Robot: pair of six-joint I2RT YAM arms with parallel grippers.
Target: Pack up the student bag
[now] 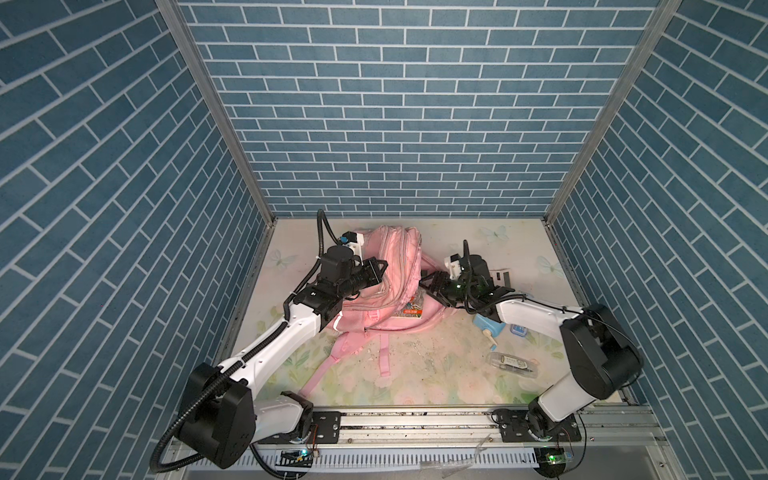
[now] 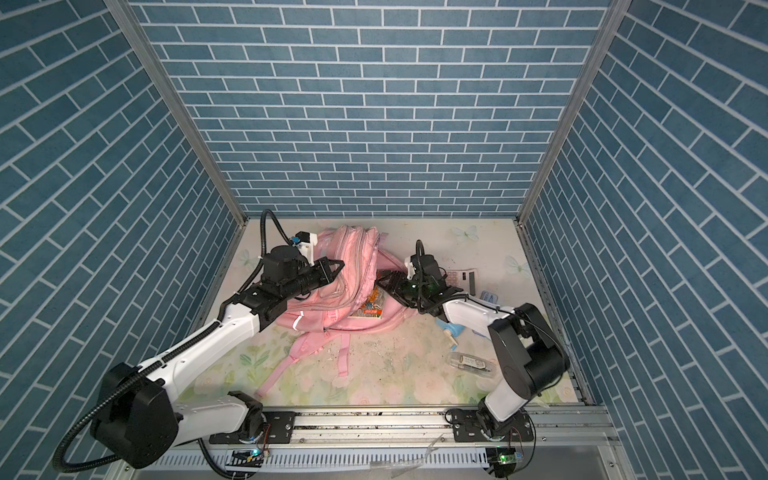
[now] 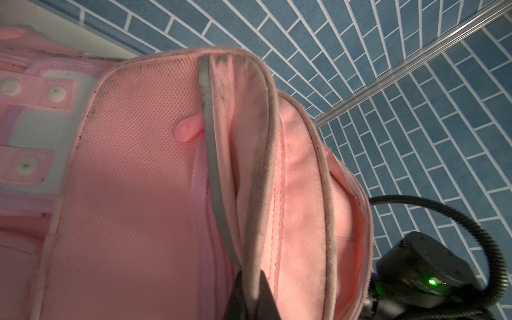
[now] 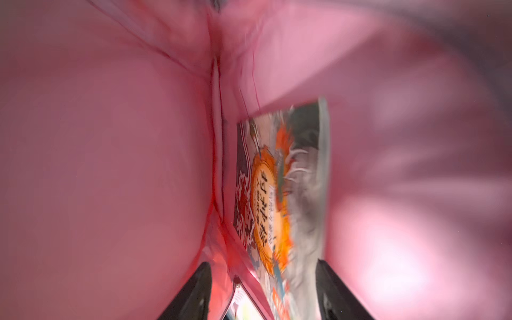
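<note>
— As I cannot see your screens, tell me where the student bag is.

— The student bag [image 1: 395, 257], a soft pink backpack, lies toward the back of the bench [image 1: 436, 365], left of the middle. Its straps trail toward the arm bases. In both top views it slumps on its side with the mouth turned toward my right arm.

— What is your left arm doing?

— My left gripper [image 3: 250, 299] has its jaws clamped on the grubby piped seam on the bag's outside. I judge the grip is there to lift the limp fabric, so the mouth gapes instead of folding shut.

— And the right?

— My right gripper [image 1: 430, 286] sits at that mouth. Its wrist view is blurred. It shows pink lining all around and a book [image 4: 279, 180] with an orange cover. The jaws stand apart, one on each side of the book, not pinching it. In the top views the book's near end pokes out of the bag, so I judge it only partly in.

— Anything else to pack?

— To the right of the bag, well apart from it, lie a calculator [image 1: 500, 277], a pale blue bottle [image 1: 486, 326] and a clear pencil case [image 1: 513, 365]. They are within my right arm's side of the bench.
</note>
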